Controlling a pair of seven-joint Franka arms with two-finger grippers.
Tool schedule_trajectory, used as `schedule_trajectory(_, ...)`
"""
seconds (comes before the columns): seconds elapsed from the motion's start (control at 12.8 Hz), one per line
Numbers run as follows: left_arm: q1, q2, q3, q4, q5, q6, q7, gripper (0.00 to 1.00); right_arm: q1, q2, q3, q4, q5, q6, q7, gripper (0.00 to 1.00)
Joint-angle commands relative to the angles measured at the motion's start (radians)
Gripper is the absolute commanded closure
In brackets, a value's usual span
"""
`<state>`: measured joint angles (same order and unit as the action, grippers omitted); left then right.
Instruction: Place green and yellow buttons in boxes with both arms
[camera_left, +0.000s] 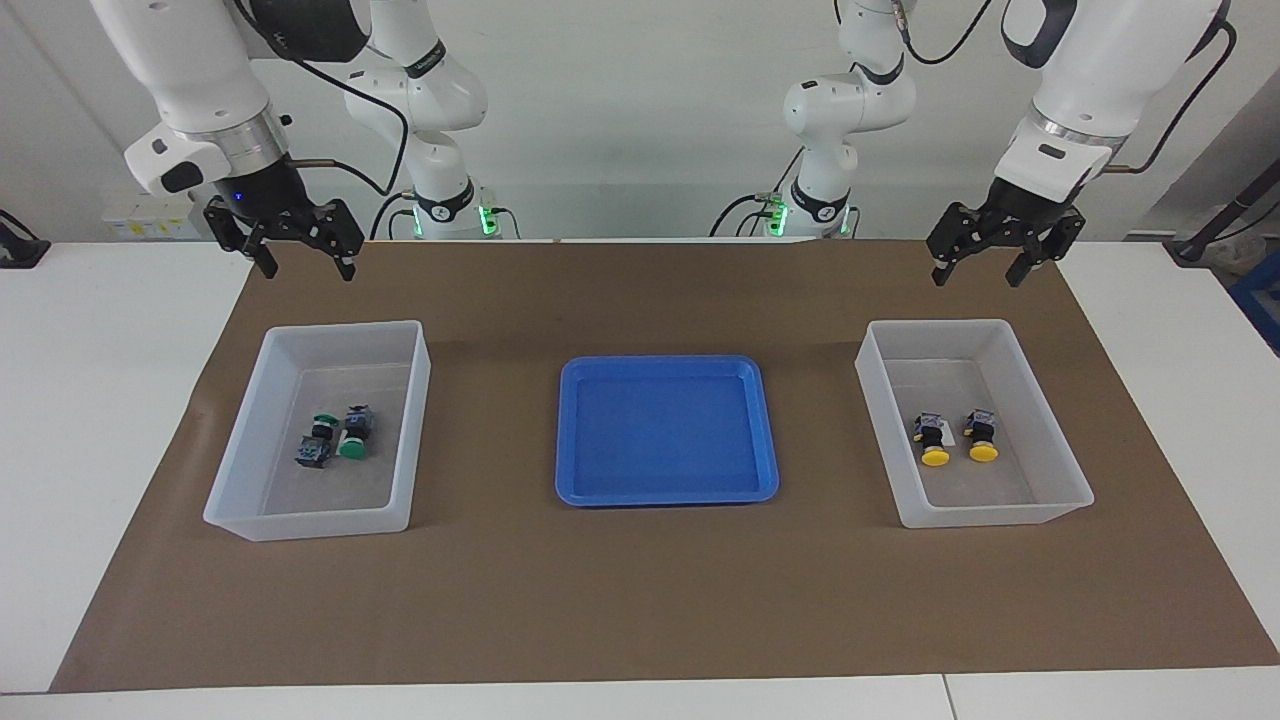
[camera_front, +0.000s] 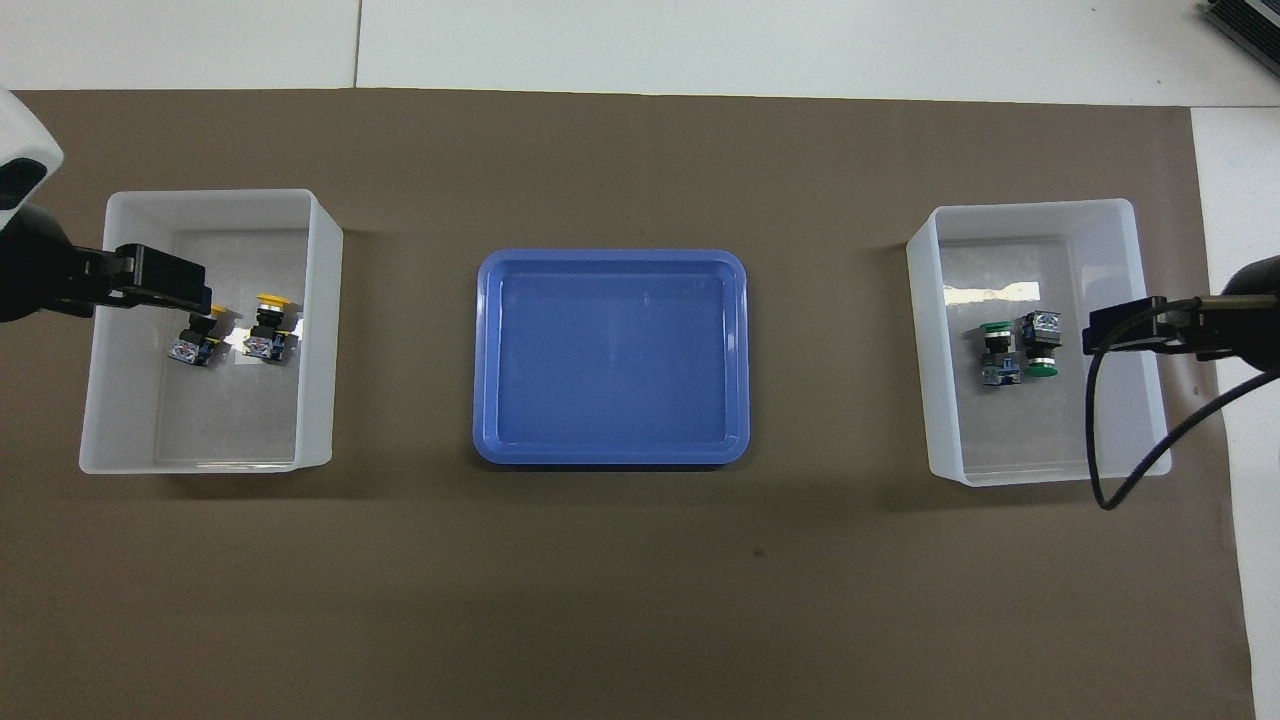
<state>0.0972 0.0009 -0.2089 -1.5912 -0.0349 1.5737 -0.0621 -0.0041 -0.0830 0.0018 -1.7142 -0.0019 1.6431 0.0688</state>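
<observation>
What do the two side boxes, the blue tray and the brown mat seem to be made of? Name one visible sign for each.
Side boxes: probably translucent plastic, since the mat shows dimly through their walls.
Blue tray: likely glossy moulded plastic, with rounded corners and soft reflections.
Brown mat: looks like matte paper or card, flat and without shine.

Blue tray: you have its floor bare, only a low rim to clear.
Box at the right arm's end: its tall walls hem in 2 green buttons lying together mid-floor; the rest of the floor is free.
Box at the left arm's end: 2 yellow buttons lie side by side with a slim gap between them.
Brown mat: you get open lanes between tray and boxes.
Right gripper: raised, fingers apart.
Left gripper: raised, fingers apart.
</observation>
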Motion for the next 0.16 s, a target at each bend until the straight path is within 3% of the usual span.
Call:
schedule_trajectory(0.0, 0.004, -0.078, 0.009, -0.134, 0.01, 0.081, -0.004, 0.0, 0.007, -0.012, -0.011, -0.018, 0.019, -0.012, 0.005, 0.0)
schedule_trajectory(0.08, 0.006, -0.078, 0.014, -0.133, 0.01, 0.092, -0.004, 0.0, 0.006, -0.012, -0.011, -0.018, 0.019, -0.014, 0.005, 0.0)
